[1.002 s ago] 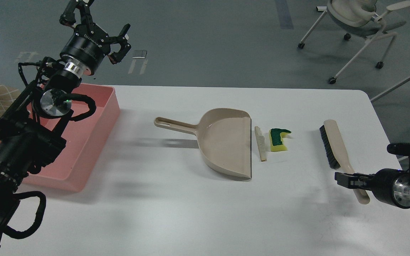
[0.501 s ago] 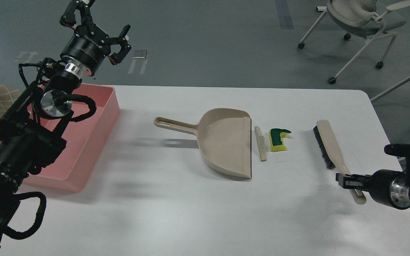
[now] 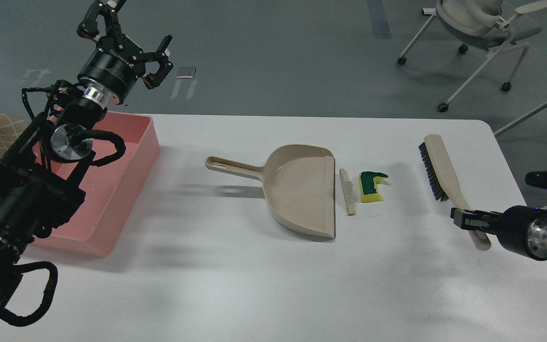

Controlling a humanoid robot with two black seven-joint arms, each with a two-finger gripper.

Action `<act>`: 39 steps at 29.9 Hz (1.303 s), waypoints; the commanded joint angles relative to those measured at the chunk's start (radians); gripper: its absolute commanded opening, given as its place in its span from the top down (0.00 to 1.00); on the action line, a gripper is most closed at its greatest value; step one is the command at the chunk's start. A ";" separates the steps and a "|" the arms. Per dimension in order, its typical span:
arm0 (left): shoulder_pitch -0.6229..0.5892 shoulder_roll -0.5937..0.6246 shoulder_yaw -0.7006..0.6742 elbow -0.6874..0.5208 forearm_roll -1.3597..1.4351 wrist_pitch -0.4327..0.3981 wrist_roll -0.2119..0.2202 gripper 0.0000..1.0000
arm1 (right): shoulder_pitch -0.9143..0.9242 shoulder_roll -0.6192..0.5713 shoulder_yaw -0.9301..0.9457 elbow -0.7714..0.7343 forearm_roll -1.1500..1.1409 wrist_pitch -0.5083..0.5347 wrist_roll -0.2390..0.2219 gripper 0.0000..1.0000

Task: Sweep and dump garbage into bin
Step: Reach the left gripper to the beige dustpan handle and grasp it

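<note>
A yellow sponge piece (image 3: 371, 187) with a dark green top layer lies flat near the middle of the white table, slightly toward its right edge. Just to its left, close but apart, a pale whitish strip (image 3: 347, 192) lies flat, running from the far side toward the near side. A large, shallow pink bin (image 3: 120, 185) with rounded corners and sloping walls sits upright at the table's left edge, near the far left corner.

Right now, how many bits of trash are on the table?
2: a pale strip beside the dustpan's open edge, and a yellow-green sponge piece just right of it.
</note>
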 commanded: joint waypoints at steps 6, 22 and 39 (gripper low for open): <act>0.157 0.094 0.022 -0.201 0.013 0.001 0.007 0.01 | -0.002 0.006 0.009 0.000 -0.001 0.000 0.009 1.00; 0.415 0.288 0.031 -0.555 0.334 0.012 -0.002 0.07 | -0.013 0.017 0.009 -0.003 -0.001 0.000 0.006 1.00; 0.473 0.271 0.264 -0.678 0.615 0.199 0.003 0.19 | -0.016 0.015 0.015 -0.003 -0.001 0.000 0.001 1.00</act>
